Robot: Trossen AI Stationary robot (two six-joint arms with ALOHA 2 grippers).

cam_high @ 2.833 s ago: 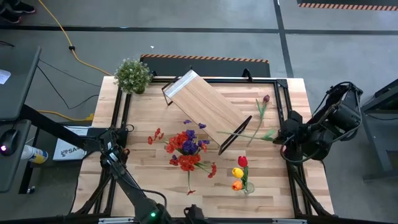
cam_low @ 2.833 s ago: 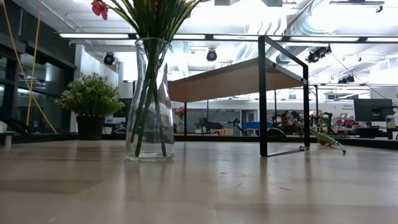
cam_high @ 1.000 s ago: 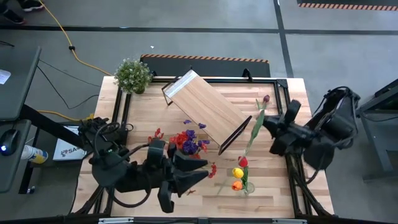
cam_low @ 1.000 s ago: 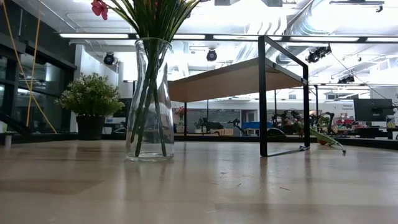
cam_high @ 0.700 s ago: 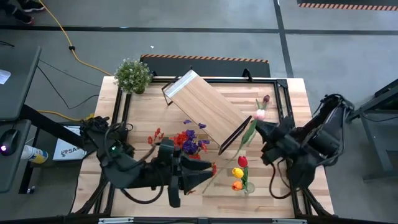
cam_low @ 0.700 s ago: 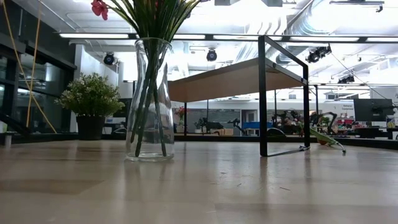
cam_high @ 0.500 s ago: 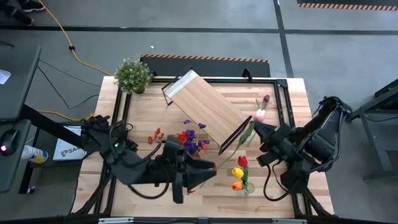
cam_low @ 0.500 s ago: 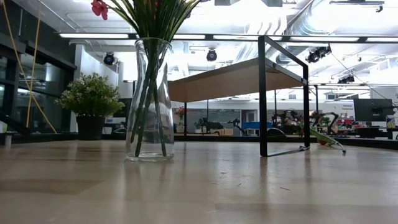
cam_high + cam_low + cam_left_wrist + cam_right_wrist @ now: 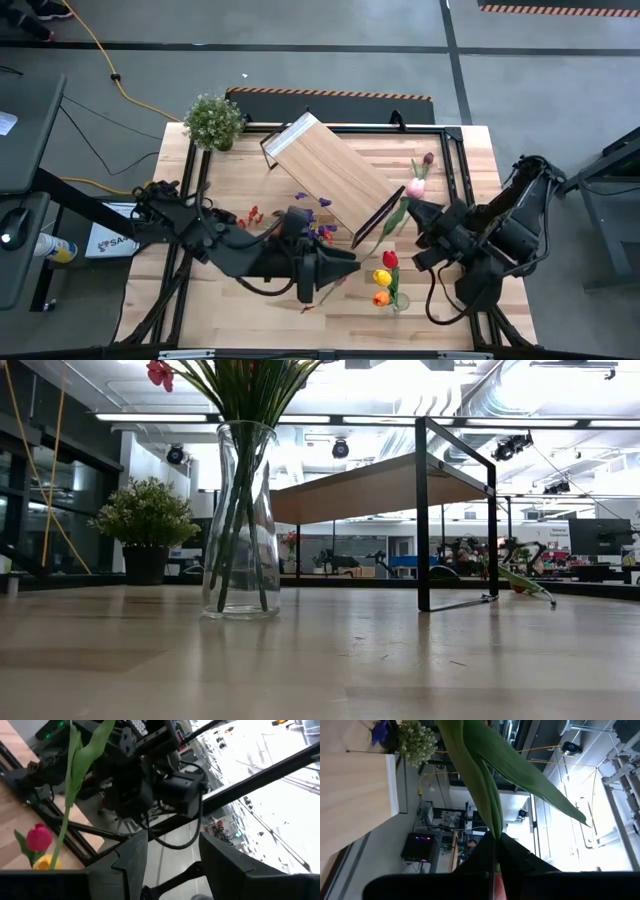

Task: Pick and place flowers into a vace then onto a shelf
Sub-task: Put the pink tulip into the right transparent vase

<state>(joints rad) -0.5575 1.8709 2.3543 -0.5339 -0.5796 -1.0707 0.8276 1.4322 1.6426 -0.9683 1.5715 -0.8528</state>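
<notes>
My right gripper (image 9: 413, 209) is shut on a pink tulip (image 9: 416, 186), right of the shelf (image 9: 330, 178), a light-wood board on black legs. My left gripper (image 9: 352, 262) hangs open over the table between a bouquet of red and purple flowers (image 9: 305, 225) and a small glass vase (image 9: 392, 300) of red, yellow and orange tulips; its open fingers also show in the left wrist view (image 9: 172, 854). A dark maroon tulip (image 9: 428, 158) lies on the tabletop by the right edge. The low view shows a glass vase (image 9: 240, 520) full of green stems. My right gripper pinches the pink tulip's green stem (image 9: 494, 837) between its two fingers, close below the blossom, coming level from the table's right. The stem and its long leaves (image 9: 485, 765) run on past the fingertips toward the shelf's near leg (image 9: 383, 214). The flower looks lifted off the table.
A bushy potted plant (image 9: 213, 120) stands at the far left corner. The shelf lies slantwise across the table's middle. Black frame rails (image 9: 190, 180) run along the table's left and right edges. Bare wood shows at the near right corner (image 9: 450, 310).
My left arm has reached across the bouquet toward the table's right, its open gripper now near the small tulip vase. My right gripper, keeping hold of the pink tulip, has shifted a little toward the table's left and far edge.
</notes>
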